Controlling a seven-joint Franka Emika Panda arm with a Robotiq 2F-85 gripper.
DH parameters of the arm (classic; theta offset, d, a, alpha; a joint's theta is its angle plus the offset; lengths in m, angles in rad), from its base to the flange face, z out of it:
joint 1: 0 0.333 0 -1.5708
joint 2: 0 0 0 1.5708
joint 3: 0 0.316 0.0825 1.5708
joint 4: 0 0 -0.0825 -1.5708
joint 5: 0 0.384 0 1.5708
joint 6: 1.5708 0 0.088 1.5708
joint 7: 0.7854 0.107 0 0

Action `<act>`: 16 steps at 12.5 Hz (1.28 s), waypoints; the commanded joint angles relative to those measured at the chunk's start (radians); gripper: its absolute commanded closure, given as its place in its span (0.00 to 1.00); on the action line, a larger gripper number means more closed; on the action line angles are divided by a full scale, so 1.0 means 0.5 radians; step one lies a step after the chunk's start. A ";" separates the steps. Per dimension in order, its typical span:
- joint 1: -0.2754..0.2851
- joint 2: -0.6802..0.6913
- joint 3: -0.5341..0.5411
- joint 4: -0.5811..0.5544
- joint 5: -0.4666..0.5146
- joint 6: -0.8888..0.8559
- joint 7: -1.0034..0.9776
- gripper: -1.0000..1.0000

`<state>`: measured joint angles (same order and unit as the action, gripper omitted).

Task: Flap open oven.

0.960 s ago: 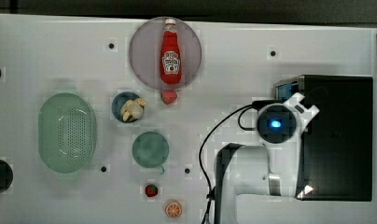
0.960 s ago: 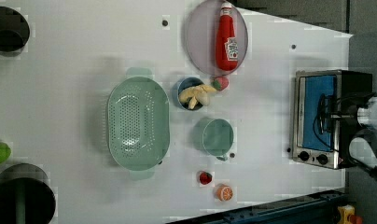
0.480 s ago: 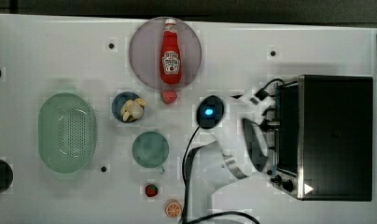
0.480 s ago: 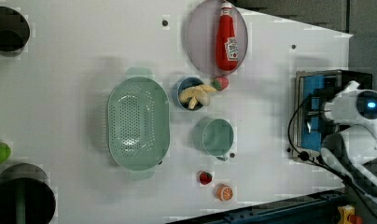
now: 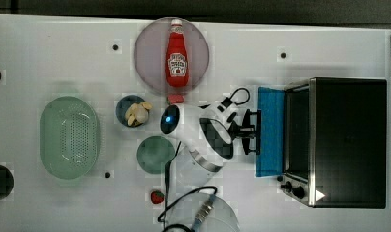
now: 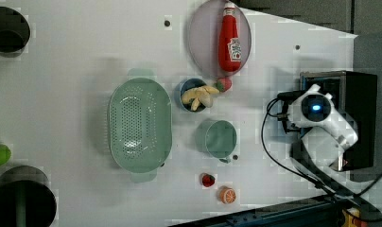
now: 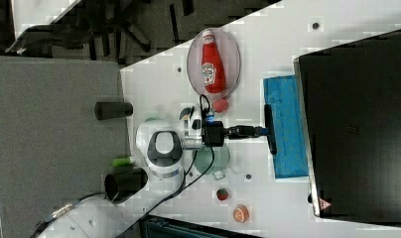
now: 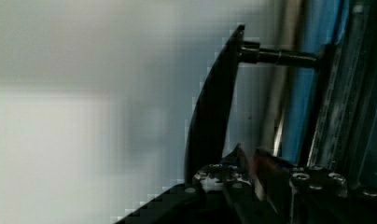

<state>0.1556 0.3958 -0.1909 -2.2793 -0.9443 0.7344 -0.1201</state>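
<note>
Here, on the white table (image 5: 300, 38), the fingers (image 7: 260, 131) grasp the handle (image 7: 270, 130) of the oven (image 5: 348, 140).

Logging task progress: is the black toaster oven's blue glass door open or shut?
Open. The black toaster oven has its blue glass door folded partway down, with the gripper at its dark bar handle.
</note>
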 commanded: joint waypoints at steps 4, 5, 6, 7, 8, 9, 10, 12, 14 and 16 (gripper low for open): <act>0.127 0.297 0.009 0.166 -0.052 -0.051 0.321 0.83; 0.127 0.336 0.007 0.182 -0.051 -0.045 0.341 0.83; 0.127 0.361 0.007 0.187 -0.049 -0.019 0.342 0.83; 0.127 0.376 0.006 0.190 -0.050 0.026 0.342 0.83; 0.127 0.376 0.004 0.196 -0.047 0.024 0.352 0.83; 0.126 0.369 0.002 0.200 -0.045 0.032 0.356 0.83; 0.125 0.347 0.002 0.210 -0.028 0.071 0.358 0.83; 0.124 0.235 0.002 0.224 0.152 0.202 0.358 0.83; 0.120 0.041 0.002 0.218 0.616 0.184 0.358 0.83; 0.111 -0.197 -0.006 0.229 1.097 0.098 0.358 0.83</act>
<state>0.1956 0.4165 -0.1940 -2.2051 -0.4121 0.7764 0.0082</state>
